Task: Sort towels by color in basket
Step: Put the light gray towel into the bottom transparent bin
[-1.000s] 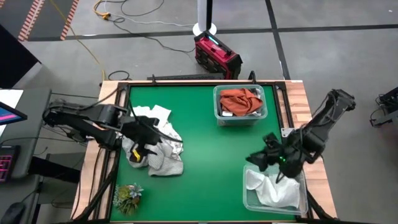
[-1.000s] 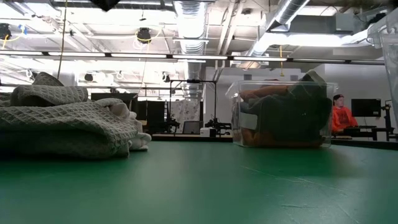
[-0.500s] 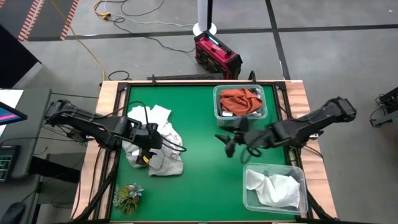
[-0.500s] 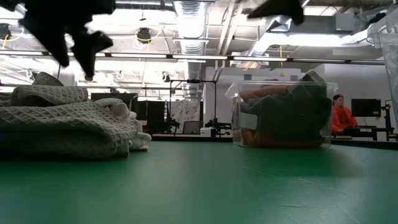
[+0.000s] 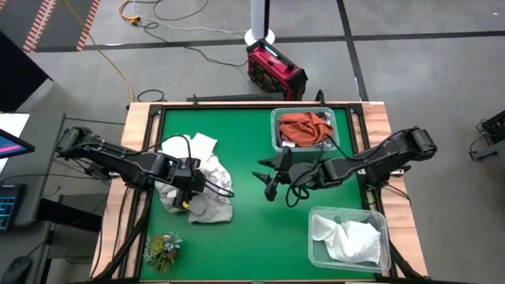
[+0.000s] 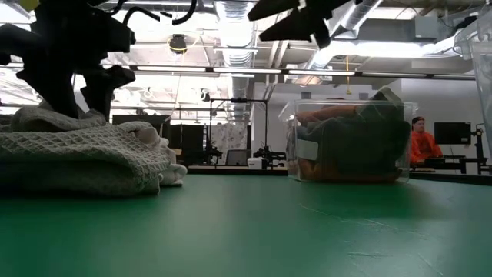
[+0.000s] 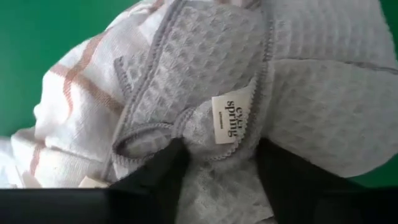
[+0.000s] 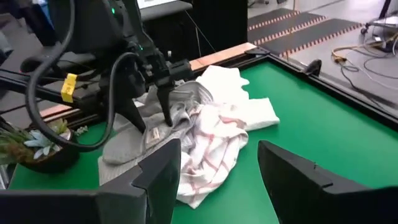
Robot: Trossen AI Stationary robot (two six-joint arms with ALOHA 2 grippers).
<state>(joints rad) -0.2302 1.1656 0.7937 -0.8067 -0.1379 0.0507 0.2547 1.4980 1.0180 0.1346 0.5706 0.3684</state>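
A pile of towels (image 5: 201, 177) lies on the green mat at the table's left: a grey waffle towel (image 7: 205, 81) with a label on top, a white red-striped one (image 8: 211, 143) beside it, and a plain white one (image 5: 197, 146) at the far side. My left gripper (image 7: 221, 168) is open, down on the grey towel. My right gripper (image 5: 271, 181) hangs open above mid-table, right of the pile, touching nothing. A rust-orange towel (image 5: 304, 128) lies in the far bin. A white towel (image 5: 347, 241) fills the near right bin. My left gripper comes from above, pointing down, with its open fingers (image 7: 165, 168) set on either side of a raised fold of the grey waffle towel (image 7: 214, 140), right by its label. The fingertips rest on the cloth without pinching it. The towel lies slack on the pile.
A clear bin (image 5: 276, 142) holding the orange towel stands at the far right. A second clear bin (image 5: 312, 237) is at the near right corner. A small green leafy tuft (image 5: 162, 248) sits near the near left corner. A person in orange (image 6: 419, 146) sits in the room behind.
My right gripper has swung away from above the near right bin toward the table's left and far side, ending over mid-table. My left gripper has come down onto the towel pile. The towels have kept their places.
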